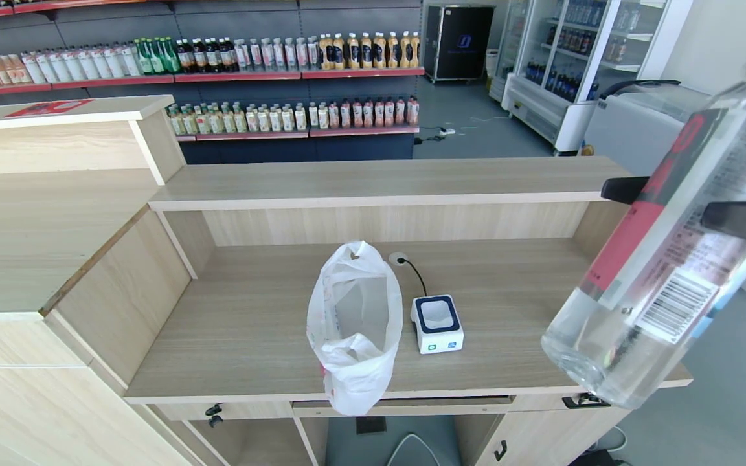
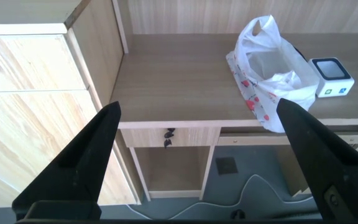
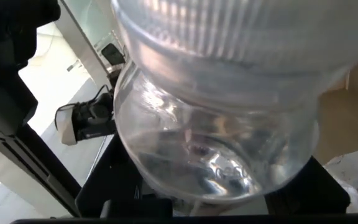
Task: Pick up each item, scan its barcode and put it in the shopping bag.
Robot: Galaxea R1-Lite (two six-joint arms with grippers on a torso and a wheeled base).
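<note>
**Water bottle (image 1: 664,259) in the grip at checkout**

The right front corner of the wooden surface (image 1: 509,304) is hidden behind the tilted clear water bottle, clamped in the right pincer (image 1: 674,204), its cap blurred at the frame's edge. The white shopping bag (image 1: 353,323) stands open at the front edge, the scanner (image 1: 436,322) just beside it. The left pincer (image 2: 199,109) is spread apart.

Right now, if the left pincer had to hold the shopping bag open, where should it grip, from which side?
Probably the handle loop on the far side of the shopping bag, from above: it stands upright and free, while the near rim sags inward. The left pincer is open.
</note>
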